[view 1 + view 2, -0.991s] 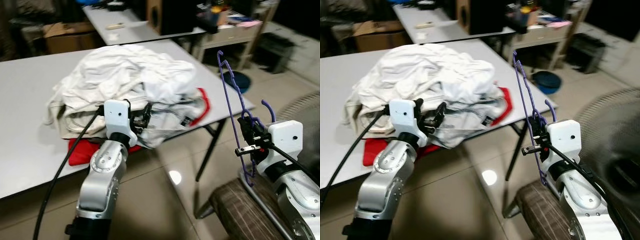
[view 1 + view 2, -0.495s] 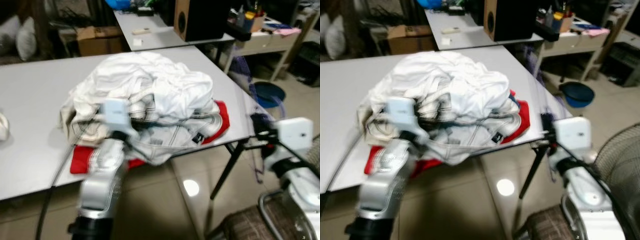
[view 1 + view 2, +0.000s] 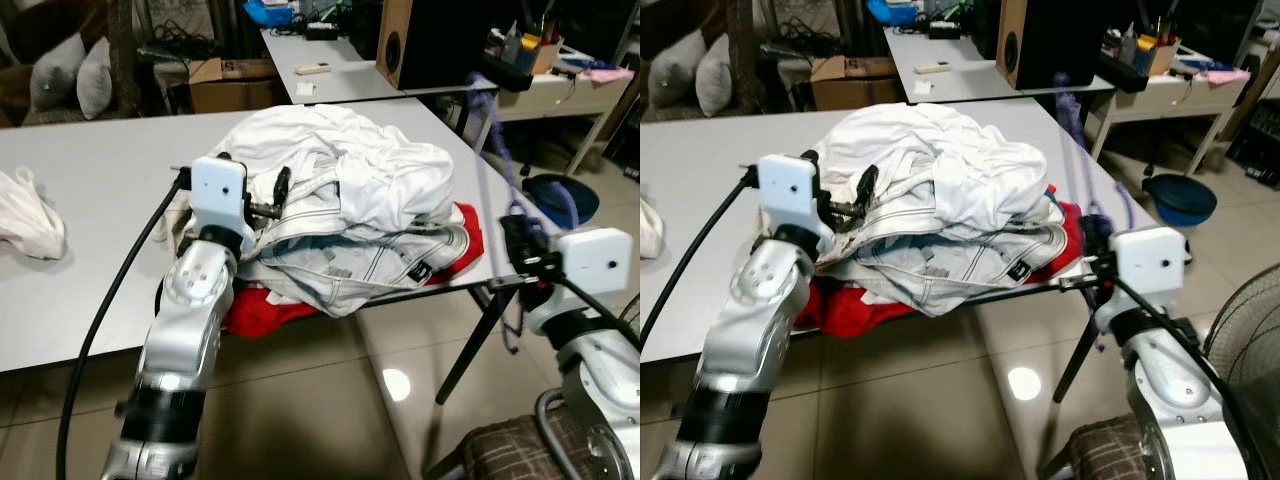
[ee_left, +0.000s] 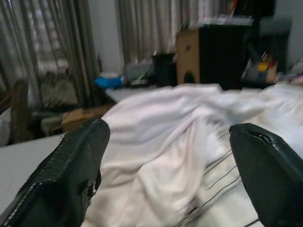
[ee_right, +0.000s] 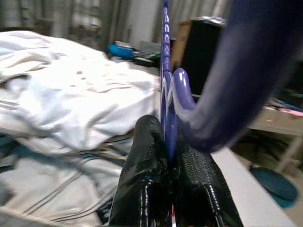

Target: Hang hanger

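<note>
- Writing: none clear enough to read; just a small dark tag on the striped cloth in the clothes pile (image 3: 340, 215).
- Grey table (image 3: 90, 300) under the pile, with a red cloth (image 3: 262, 310) poking out at the pile's near edge.
- Left gripper (image 3: 278, 196) up against the pile's near side, fingers (image 4: 71, 175) spread wide with white cloth between them, holding nothing.
- Right gripper (image 5: 166, 176) off the table's right corner, squeezed tight on the purple hanger (image 3: 492, 150).
- Hanger standing up tall beside that corner, blurry in the head views.
- Since a second ago: whole view swung, so more of the table's left side on show, with a small white bundle (image 3: 28, 212) lying there.
- Hanger gripped the same as before.
</note>
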